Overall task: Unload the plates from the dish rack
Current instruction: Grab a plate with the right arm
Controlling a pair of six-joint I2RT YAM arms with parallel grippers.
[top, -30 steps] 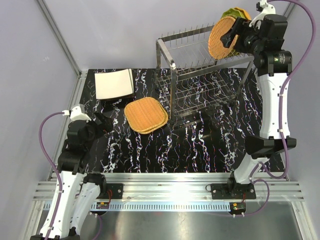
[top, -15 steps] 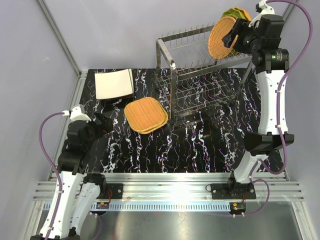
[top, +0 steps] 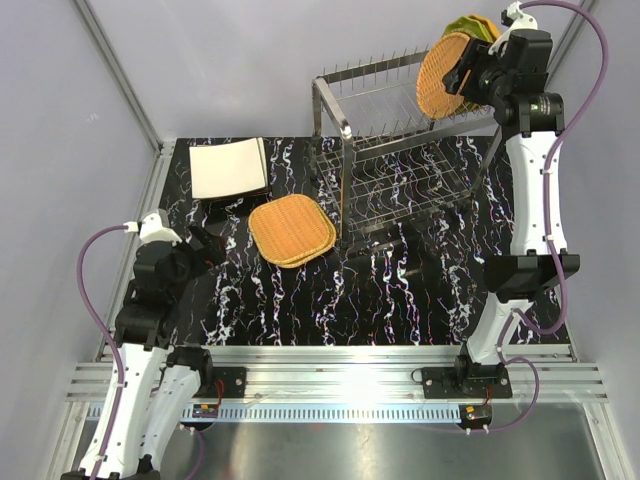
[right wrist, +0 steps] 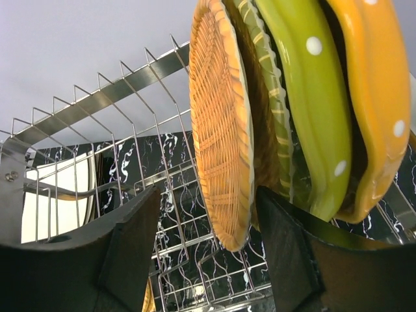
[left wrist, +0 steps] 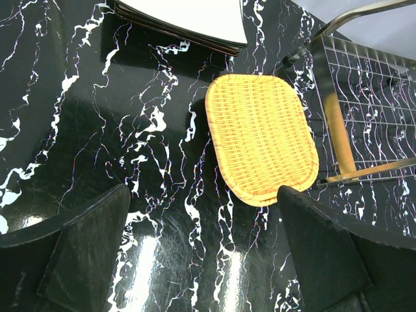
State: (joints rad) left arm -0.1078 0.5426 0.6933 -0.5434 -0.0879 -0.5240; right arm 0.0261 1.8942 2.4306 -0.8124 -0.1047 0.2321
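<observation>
top view: the rack point(top: 400, 160) stands at the far right of the table point(top: 380, 290). at least four plates stand on edge between prongs at the right end of its upper tier: a round woven plate point(top: 445, 75) in front, then a green-rimmed woven plate, a green plate point(top: 462, 24) and an orange plate point(top: 485, 25) behind. the right claw point(top: 468, 72) is raised to that tier at the woven plate, i judge because the front one must leave first. unloaded plates lie flat in two stacks left of the rack, apparently sorted by kind: cream squares point(top: 228, 168) far back, woven squares point(top: 291, 230) just beside the rack's leg. the left claw point(top: 205, 245) hovers low at the near left, well apart.

left wrist: its fingers are spread wide with nothing between them, above bare table. the woven squares lie ahead, the cream squares beyond.

right wrist: the fingers straddle the woven plate's lower rim, one to each face, with a gap showing on the front side, so the claw is open and not clamped. the green-rimmed plate crowds close behind, so room there looks tight.

the table is glossy black with white veins and catches glare. pale walls point(top: 220, 70) enclose it, and a metal rail point(top: 330, 385) runs along the near edge.
</observation>
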